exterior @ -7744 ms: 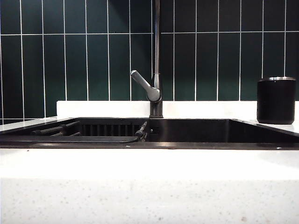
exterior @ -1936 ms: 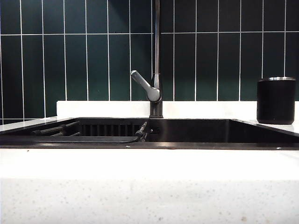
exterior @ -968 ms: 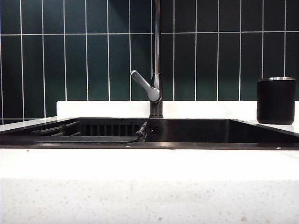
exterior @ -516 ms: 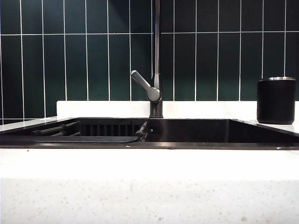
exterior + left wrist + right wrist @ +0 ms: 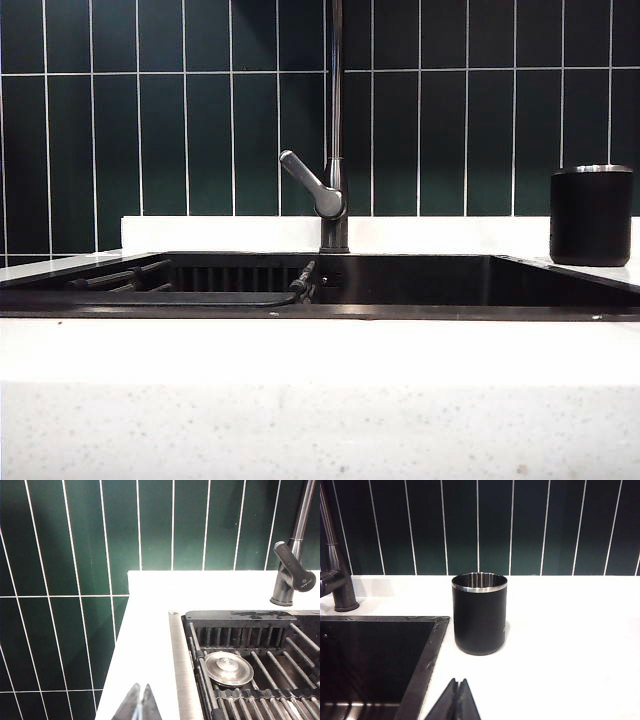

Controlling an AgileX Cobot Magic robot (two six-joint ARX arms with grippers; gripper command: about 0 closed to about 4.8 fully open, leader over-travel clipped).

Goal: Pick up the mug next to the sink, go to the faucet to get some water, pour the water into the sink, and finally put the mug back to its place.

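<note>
Beyond the closed jaws of the right gripper (image 5: 457, 700), the mug (image 5: 479, 613) is seen standing upright on the white speckled tabletop (image 5: 570, 640), well apart from the fingertips and empty-handed jaws. The mug is set just beside the corner of the sink (image 5: 370, 660), its silver rim uppermost and its steel interior showing; its handle cannot be made out from this side. Behind the middle of the sink, the base of the faucet (image 5: 337, 575) is planted on the tabletop against the dark green tiled wall (image 5: 530, 525).

The left gripper (image 5: 140, 705) is held over the tabletop edge at the opposite end of the sink, its jaws pressed together with nothing between them. Ahead of these jaws and off to one side, a dark rack (image 5: 250, 680) is laid inside the basin, and a round metal drain cover (image 5: 229, 668) rests on its bars. Farther off, the faucet's grey lever handle (image 5: 295, 572) is seen angled out from the slim pipe.

In the exterior view neither gripper is shown. The faucet (image 5: 336, 130) rises at the middle behind the sink (image 5: 420, 285), and the mug (image 5: 591, 215) stands at the right end on the tabletop (image 5: 320, 400), untouched.
</note>
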